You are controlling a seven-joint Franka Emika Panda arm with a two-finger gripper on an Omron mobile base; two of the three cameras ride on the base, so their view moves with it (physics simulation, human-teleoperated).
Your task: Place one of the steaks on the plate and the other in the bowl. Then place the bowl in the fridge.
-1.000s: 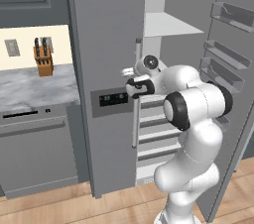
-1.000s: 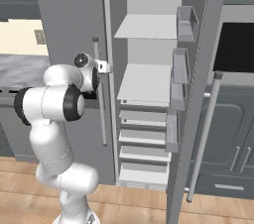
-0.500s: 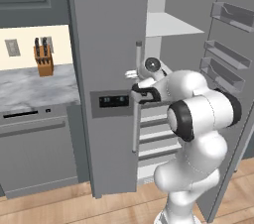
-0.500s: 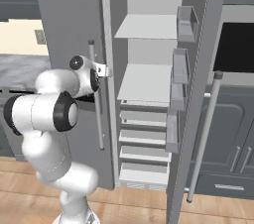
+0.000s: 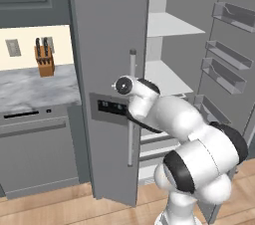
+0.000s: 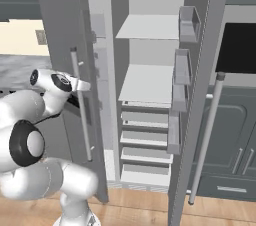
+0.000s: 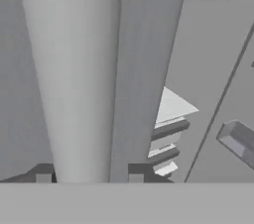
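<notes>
Standing open before us, the fridge (image 6: pixel 150 85) shows its right door (image 6: pixel 205 95) swung wide, and its left door (image 5: pixel 107 69) is also swung a little out from the cabinet. Pale shelves (image 6: pixel 150 82) and drawers (image 6: pixel 145 145) fill the inside, and door bins (image 5: pixel 226 72) line the open right door. We see no load on the shelves that face us.

Our gripper (image 7: pixel 89 178) sits at the left door's long silver handle (image 5: pixel 131 109). In the hand view that handle (image 7: pixel 74 69) runs up between the two dark fingertips (image 7: pixel 43 177), one tip on each side of it. We cannot tell whether the tips press on the handle or stand just clear of it, so we cannot say if the claw is gripping. In the left base view the wrist (image 5: pixel 130 89) lies right against the handle, just above the dark dispenser panel (image 5: pixel 110 107).

Left of the fridge we see a grey marbled counter (image 5: pixel 35 89) with a knife block (image 5: pixel 45 59) at its back. To the right stands a wall oven (image 6: pixel 240 45) above grey cabinets (image 6: pixel 235 150).
</notes>
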